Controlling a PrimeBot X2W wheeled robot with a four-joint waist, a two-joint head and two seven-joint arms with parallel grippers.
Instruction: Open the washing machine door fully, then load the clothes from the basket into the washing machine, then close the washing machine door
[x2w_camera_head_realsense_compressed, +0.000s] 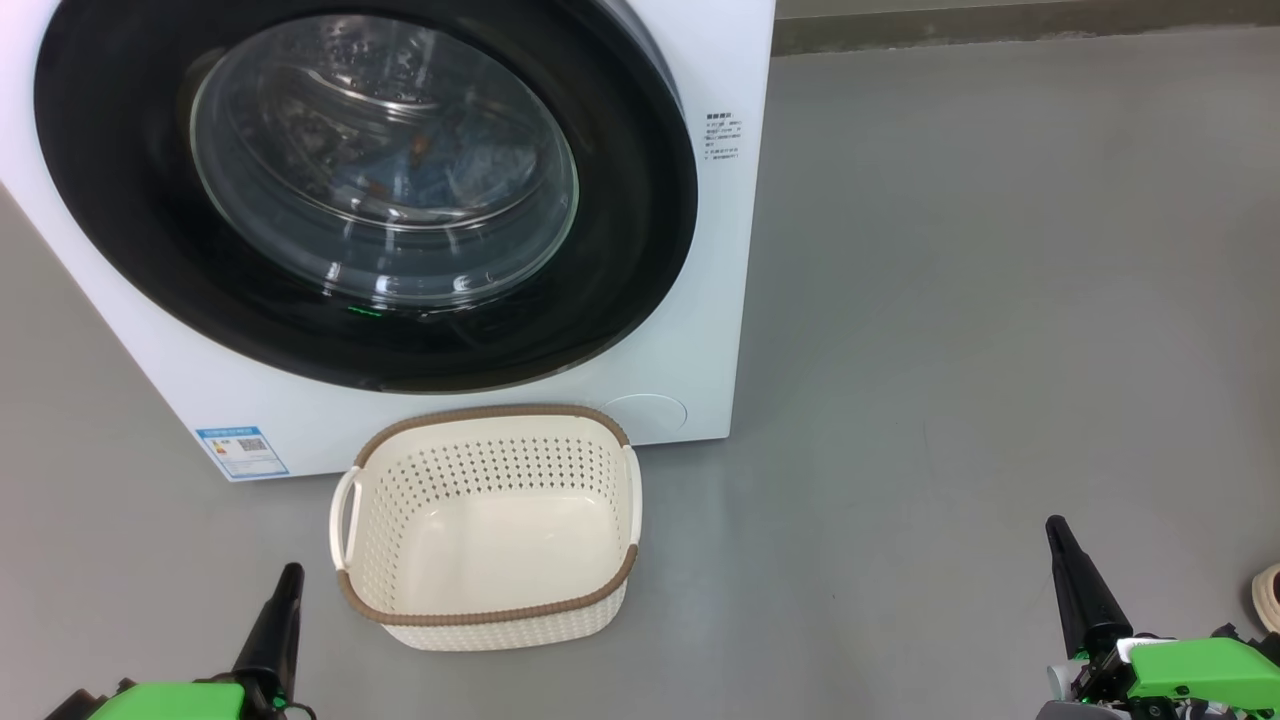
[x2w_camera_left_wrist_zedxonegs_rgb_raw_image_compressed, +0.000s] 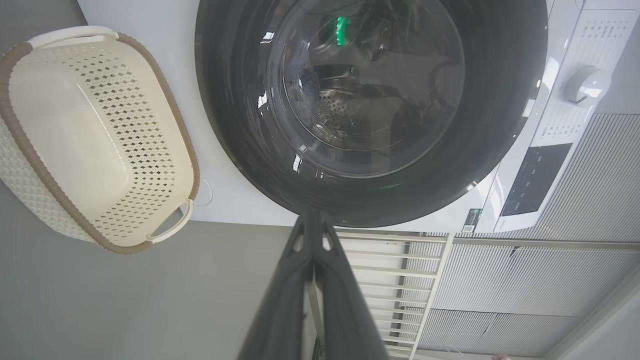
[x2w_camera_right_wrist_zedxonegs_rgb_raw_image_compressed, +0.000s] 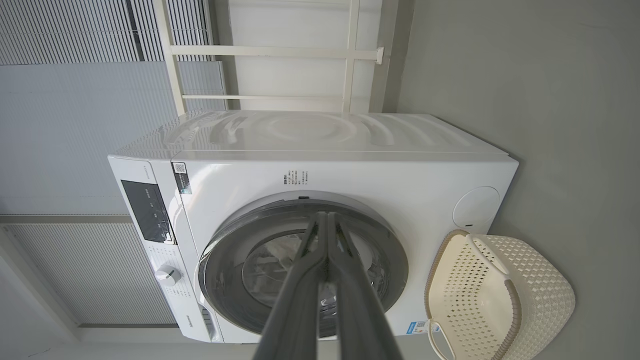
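Peeking through the shut, slippery door of the washer, I see soft clothes inside. I'd grab that door by its edge. The light basket sits empty near it. The left end effector and right end effector are pinched together, holding nothing.

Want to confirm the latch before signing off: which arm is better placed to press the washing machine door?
Left. The left gripper sits beside the basket, in front of the washing machine door; the right gripper is out over bare floor, right of the washing machine.
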